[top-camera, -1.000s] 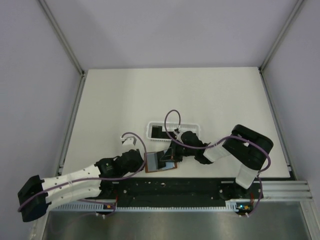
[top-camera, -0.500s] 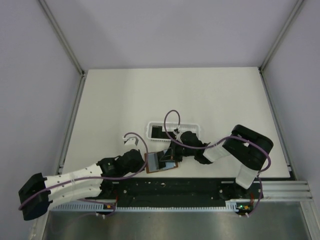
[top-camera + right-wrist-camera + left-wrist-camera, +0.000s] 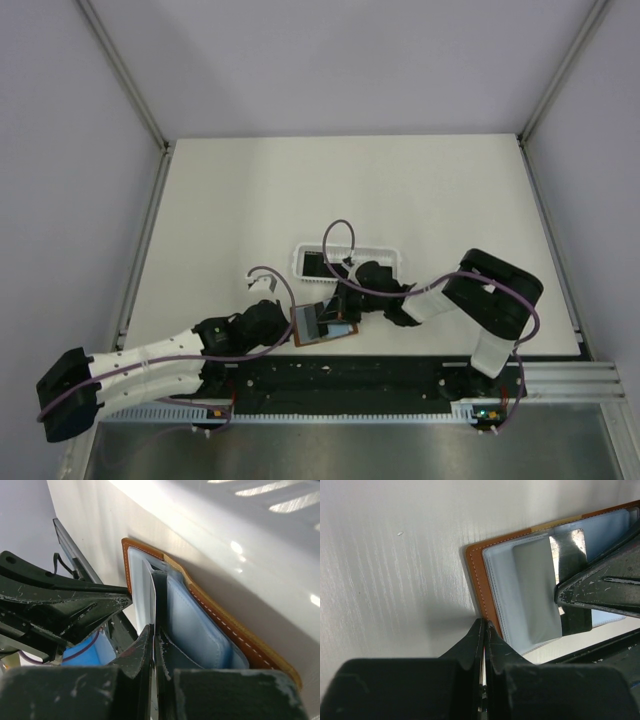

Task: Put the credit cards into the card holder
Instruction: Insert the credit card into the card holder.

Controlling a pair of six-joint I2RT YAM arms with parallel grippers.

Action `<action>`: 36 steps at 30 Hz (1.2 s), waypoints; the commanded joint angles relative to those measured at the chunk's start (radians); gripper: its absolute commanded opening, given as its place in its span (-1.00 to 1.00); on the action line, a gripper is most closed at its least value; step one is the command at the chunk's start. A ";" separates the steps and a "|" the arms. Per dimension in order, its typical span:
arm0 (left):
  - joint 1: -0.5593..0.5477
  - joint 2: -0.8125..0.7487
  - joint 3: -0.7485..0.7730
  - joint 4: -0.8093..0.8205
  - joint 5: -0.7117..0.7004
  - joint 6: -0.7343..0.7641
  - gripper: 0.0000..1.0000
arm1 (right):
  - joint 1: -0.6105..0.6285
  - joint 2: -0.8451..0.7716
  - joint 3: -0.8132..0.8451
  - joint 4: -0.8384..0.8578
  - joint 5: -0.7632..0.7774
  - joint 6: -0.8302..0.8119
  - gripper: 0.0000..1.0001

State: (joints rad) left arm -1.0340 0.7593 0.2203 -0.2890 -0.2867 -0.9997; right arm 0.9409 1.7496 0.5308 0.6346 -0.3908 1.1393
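Pinching the brown stitched border of the card holder point(image 3: 530, 580), my left pincer point(image 3: 483, 625) is clenched tight, its two tips meeting on the leather at the holder's near left edge. The card holder lies open and flat on the white table point(image 3: 350, 180), close to the near edge and between my two arms, with its pale bluish pockets facing up. My right pincer point(image 3: 153, 630) is clamped on one credit card point(image 3: 152, 595), seen edge-on from that wrist as a thin sheet standing between the fingers. The card's far end sits among the holder's inner pockets, though how deep it goes I cannot tell. From my left wrist the same card shows as a dark, glossy rectangle lying over the clear pocket, partly covered by a right finger point(image 3: 600, 585). Just beyond the holder stands a white slotted basket point(image 3: 380, 252), and more black cards point(image 3: 313, 265) lie in its left end.
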 commanded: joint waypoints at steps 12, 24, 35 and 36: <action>-0.006 -0.006 -0.021 0.086 0.027 -0.002 -0.94 | 0.039 -0.139 0.158 -0.492 0.205 -0.229 -0.29; -0.006 0.015 -0.013 0.100 0.023 0.004 -0.94 | 0.039 -0.185 0.259 -0.742 0.283 -0.328 -0.24; -0.006 0.028 0.008 0.122 0.017 0.030 -0.86 | 0.041 -0.231 0.305 -0.894 0.378 -0.372 -0.23; -0.006 0.020 0.010 0.129 0.017 0.041 -0.81 | 0.039 -0.234 0.308 -0.900 0.383 -0.377 -0.23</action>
State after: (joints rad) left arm -1.0359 0.7895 0.2066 -0.2092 -0.2596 -0.9920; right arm 0.9688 1.5612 0.7845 -0.1841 -0.0719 0.8059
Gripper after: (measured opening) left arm 0.062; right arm 0.384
